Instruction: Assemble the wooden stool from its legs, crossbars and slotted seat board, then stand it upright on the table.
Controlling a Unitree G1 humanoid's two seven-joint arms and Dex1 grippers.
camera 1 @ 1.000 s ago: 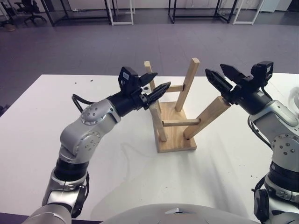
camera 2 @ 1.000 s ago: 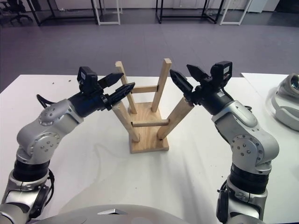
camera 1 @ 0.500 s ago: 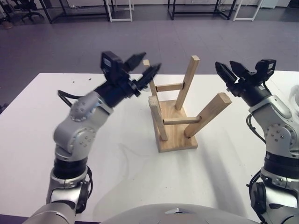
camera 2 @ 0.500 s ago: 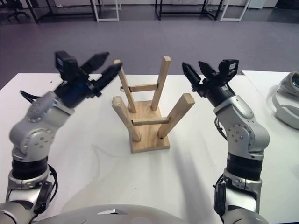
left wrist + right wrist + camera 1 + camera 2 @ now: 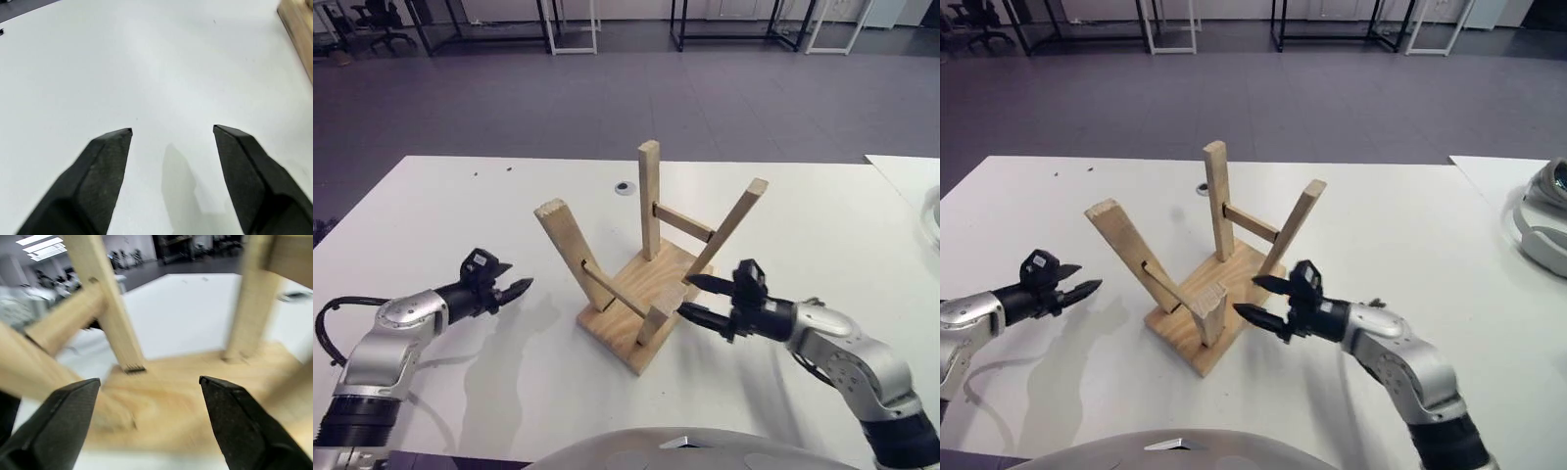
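Note:
The wooden stool stands upside down, its seat board (image 5: 625, 338) flat on the white table (image 5: 431, 215) and its legs pointing up. One crossbar (image 5: 683, 222) joins the far leg (image 5: 649, 196) to the right leg (image 5: 732, 230); another (image 5: 612, 294) runs from the left leg (image 5: 566, 245) toward the near leg (image 5: 656, 323). My left gripper (image 5: 517, 287) hovers open low over the table, left of the stool and apart from it. My right gripper (image 5: 693, 300) is open at the board's right corner, close to the near leg, holding nothing. The right wrist view shows the board (image 5: 195, 401) between its fingertips (image 5: 78, 391).
A small dark ring (image 5: 625, 186) lies on the table behind the stool. A white headset-like object (image 5: 1542, 220) sits at the far right. Bare table spreads left and in front of the stool. Metal racks (image 5: 573, 24) stand on the floor beyond the table.
Both grippers have come down from beside the leg tops to just above the table. The stool now sits turned at an angle to the table edge. The head view has barely shifted.

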